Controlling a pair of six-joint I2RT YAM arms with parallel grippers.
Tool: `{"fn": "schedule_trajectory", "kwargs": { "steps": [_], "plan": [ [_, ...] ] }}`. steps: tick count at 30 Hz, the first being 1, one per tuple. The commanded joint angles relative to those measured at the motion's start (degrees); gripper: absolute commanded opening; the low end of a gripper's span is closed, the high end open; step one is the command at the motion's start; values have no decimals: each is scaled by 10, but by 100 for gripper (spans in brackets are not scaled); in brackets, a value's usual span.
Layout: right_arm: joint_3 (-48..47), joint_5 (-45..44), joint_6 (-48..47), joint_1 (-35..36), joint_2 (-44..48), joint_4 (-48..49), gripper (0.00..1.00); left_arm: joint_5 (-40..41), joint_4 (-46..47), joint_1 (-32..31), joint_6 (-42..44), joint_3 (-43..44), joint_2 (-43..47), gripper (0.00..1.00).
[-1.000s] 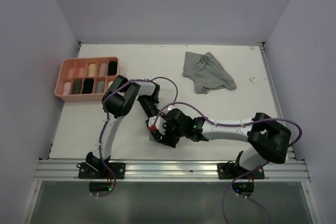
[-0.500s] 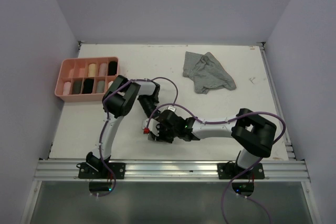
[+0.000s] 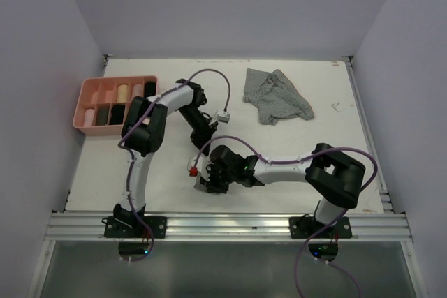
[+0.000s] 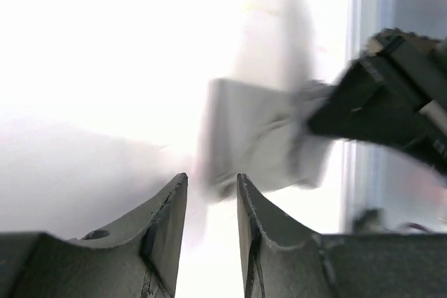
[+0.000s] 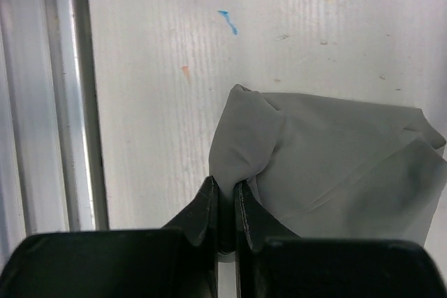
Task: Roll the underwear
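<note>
Grey, plain and soft, the fabric underwear [image 5: 335, 165] lies mostly flat on the white surface [image 5: 154, 68], close to the metal rail [image 5: 70, 102] at the near edge, left of centre. The right jaws are pinched shut on a raised fold at one edge, probably to pin or lift that edge so a roll can start. The left jaws stand slightly apart with nothing between them, apart from the garment on its far side, likely free to take a new hold. 1 grey striped fabric garment [image 3: 276, 95] waits far right, well apart. 1 pink plastic compartment tray [image 3: 117, 79], far left, holds rolled pieces, presumably where finished rolls go.
</note>
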State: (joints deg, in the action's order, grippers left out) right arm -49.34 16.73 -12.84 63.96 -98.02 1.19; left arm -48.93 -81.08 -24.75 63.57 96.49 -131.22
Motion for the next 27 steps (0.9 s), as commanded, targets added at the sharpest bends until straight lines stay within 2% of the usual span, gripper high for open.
{"fn": "schedule_trajectory", "kwargs": {
  "steps": [1, 5, 7, 8, 12, 14, 18, 22, 24, 27],
  "plan": [
    [31, 55, 50, -1, -23, -40, 0, 16, 56, 50, -7, 69, 58, 38],
    [33, 102, 104, -36, -45, -22, 0, 2, 83, 101, -21, 95, 110, 40],
    [17, 147, 146, -56, -64, -20, 0, -10, 140, 120, -39, 52, 148, 41],
    [10, 160, 158, -78, -87, -23, 0, -16, 164, 138, -45, 29, 195, 41],
    [-22, 250, 207, -123, -135, -16, 0, -37, 287, 178, -68, -144, 329, 44],
    [-28, 276, 232, -140, -151, 1, 0, -28, 340, 189, -66, -201, 405, 44],
    [-48, 335, 268, -162, -204, 25, 0, -21, 385, 190, -21, -357, 525, 44],
    [-50, 383, 336, -187, -249, 98, 0, -19, 375, 182, 73, -468, 627, 50],
    [-41, 404, 363, -193, -263, 134, 0, 1, 365, 162, 115, -521, 668, 50],
    [-30, 421, 409, -205, -289, 197, 0, 26, 385, 90, 104, -587, 711, 50]
  ]
}}
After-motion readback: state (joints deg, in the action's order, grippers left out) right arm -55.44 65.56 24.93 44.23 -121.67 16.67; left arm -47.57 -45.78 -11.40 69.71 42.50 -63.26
